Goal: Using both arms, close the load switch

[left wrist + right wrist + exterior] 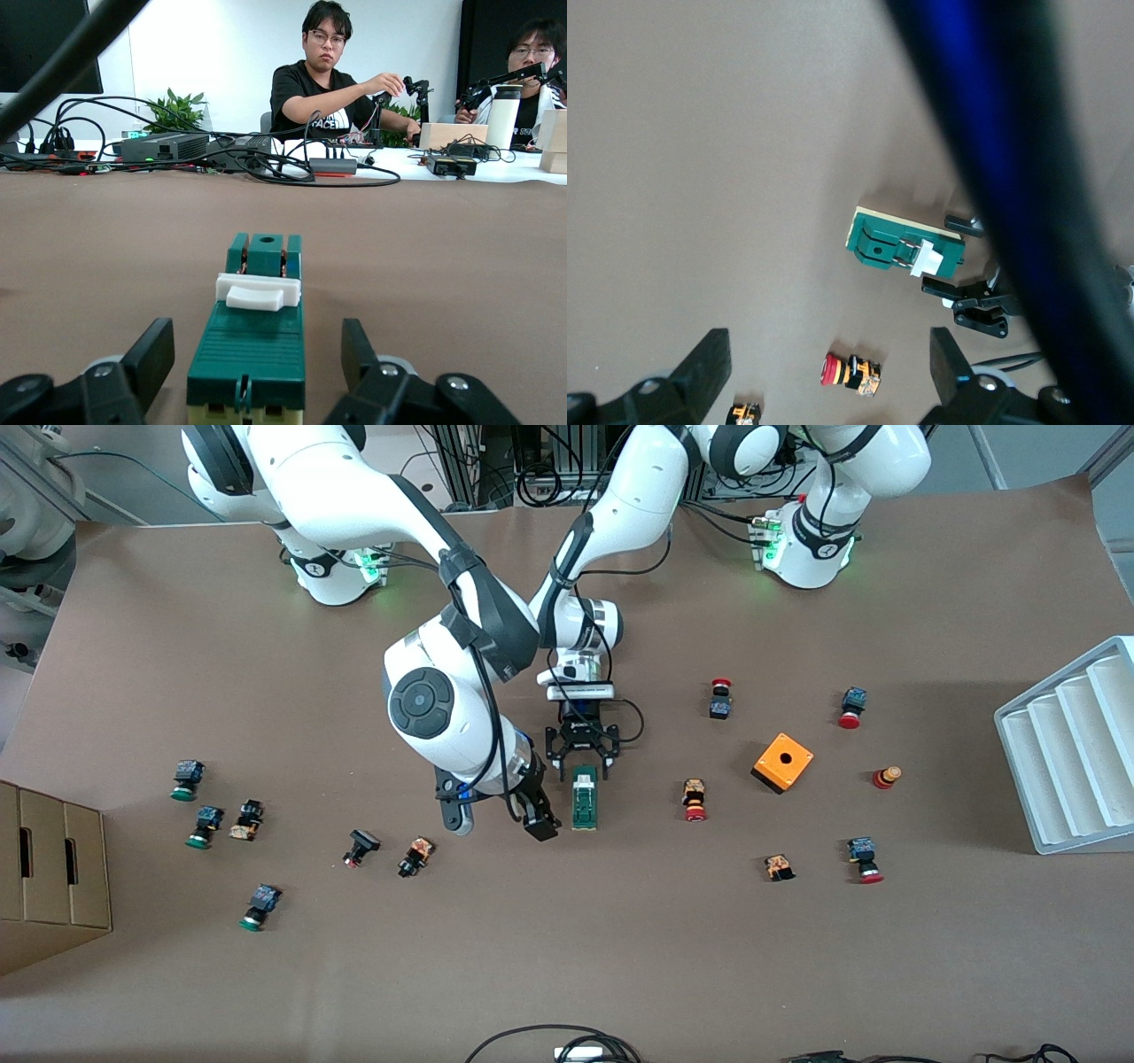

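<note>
The left gripper [584, 764] is down at the load switch [584, 798], its fingers [151, 359] spread apart on either side of the switch's base-ward end, not touching it. The switch lies flat on the table [620, 957], well apart from the orange cube [782, 763]. The right gripper [500, 810] hangs open high above the table, holding nothing.

Front view: high, across the table, looking down at both arm bases. Left wrist view: low, near table level, close on the load switch [248, 341], facing the room. Right wrist view: above, looking down. All three share the load switch [584, 797] [906, 246].
</note>
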